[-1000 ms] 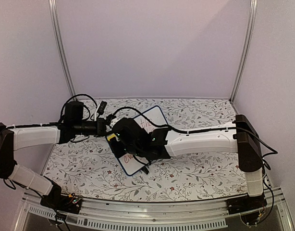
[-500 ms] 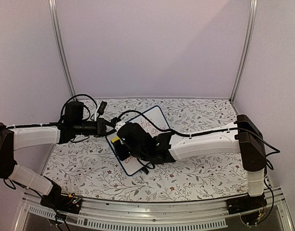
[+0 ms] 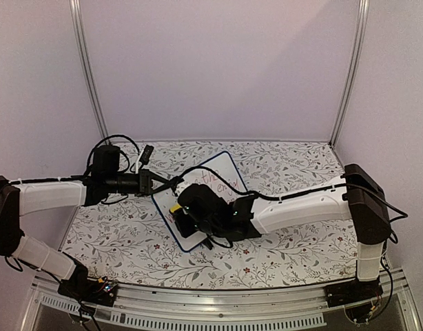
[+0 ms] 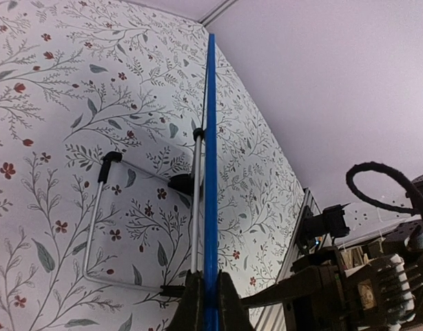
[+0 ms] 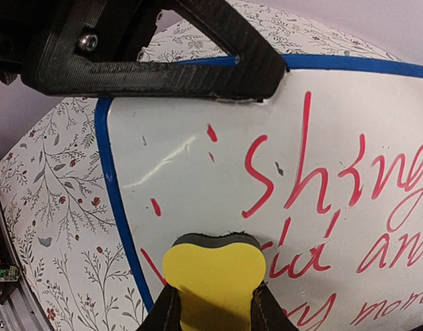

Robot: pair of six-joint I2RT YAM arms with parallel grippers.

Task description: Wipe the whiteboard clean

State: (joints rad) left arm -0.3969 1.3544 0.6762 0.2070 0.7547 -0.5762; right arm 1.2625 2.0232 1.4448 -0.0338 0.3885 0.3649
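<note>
**While the left gripper steadies the whiteboard, the remaining writing lies off to one side of the eraser**

Whiteboard (image 3: 213, 174) sits mid-counter (image 3: 287, 162), propped on a wire stand (image 4: 115, 227) behind it, face turned toward the right arm.

Left gripper (image 4: 206, 303): pressed together on the board's blue frame (image 4: 210, 138), pinching it edge-on. From above, this hold is at the board's left edge (image 3: 169, 185).

Right gripper (image 5: 213, 303): pinching a yellow eraser (image 5: 211, 279), dark felt side toward the board face (image 5: 198, 172). The felt looks to be against the surface; I can't confirm actual contact. From above, the eraser (image 3: 176, 207) is over the board's near-left part, close to the edge the left gripper holds.

Key relation: red writing (image 5: 322, 186) runs in lines along the board, parallel to the held edge. In the right wrist view it all lies to the right of the eraser and level with it or higher. The board corner by the held edge carries only a few red flecks (image 5: 156, 207).

Judgement: the right arm is the working arm and is already on the board. The next stroke likely has to travel along the lines of writing, parallel to the held edge and toward the board's far-right end. Much of the text remains, so the job looks early to midway.

Risk, as I read it: pushing hard that way could tip the board back on its stand if the pinch slips.
</note>
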